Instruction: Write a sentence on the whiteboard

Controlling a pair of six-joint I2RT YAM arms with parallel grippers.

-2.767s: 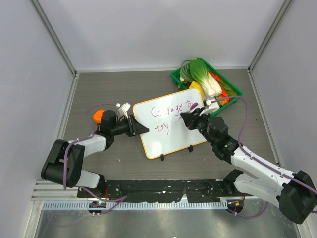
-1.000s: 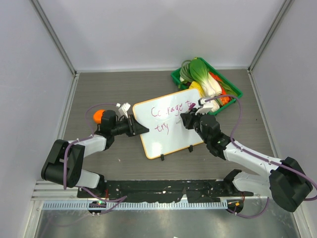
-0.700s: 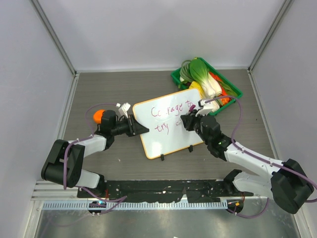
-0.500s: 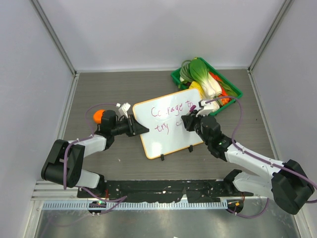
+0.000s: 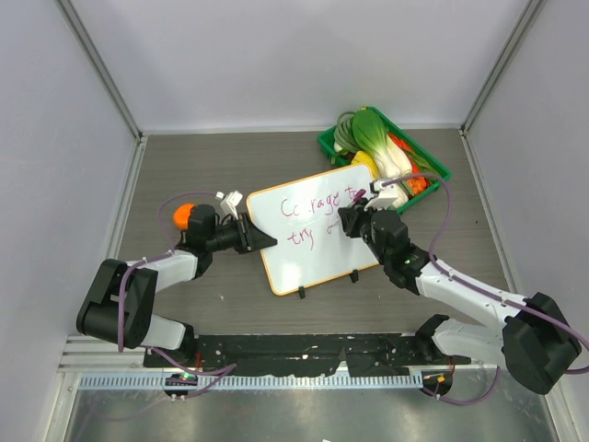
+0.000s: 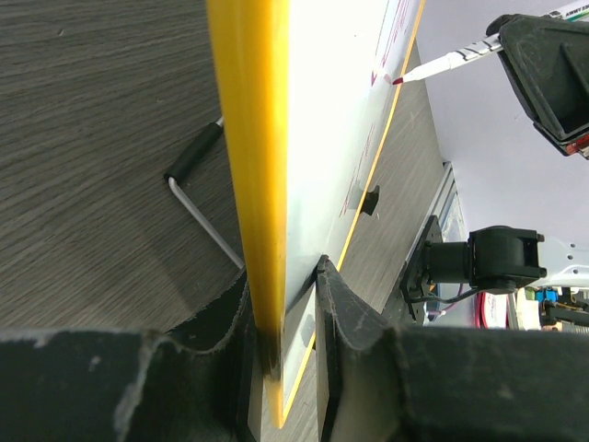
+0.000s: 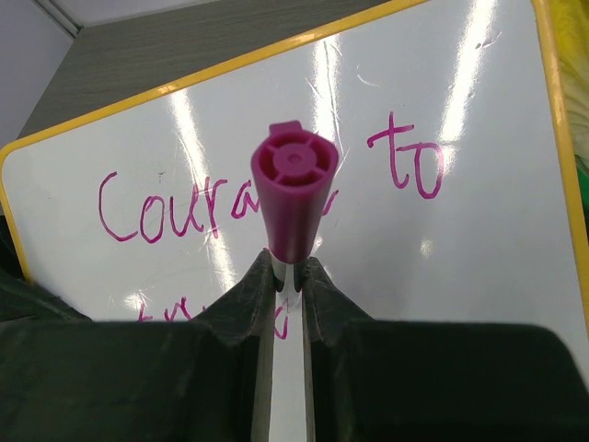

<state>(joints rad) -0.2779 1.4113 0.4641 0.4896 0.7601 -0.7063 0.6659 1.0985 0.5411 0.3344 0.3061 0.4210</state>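
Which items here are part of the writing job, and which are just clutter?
In use: white orange-framed rectangular whiteboard, clamped by left end effector; pink-purple handwritten sentence; purple-capped marker in right end effector.
Lying about: green plastic tray of toy vegetables; orange round object left of the whiteboard.

The left arm point(image 5: 166, 265) and right arm point(image 5: 469, 296) are glossy white shells between bulky black joint housings, each trailed by a thin purple cable point(image 5: 447, 203). The left gripper point(image 5: 262, 241) and right gripper point(image 5: 348, 221) are matte black, with thick, rough-edged wedge fingers point(image 6: 348, 318).
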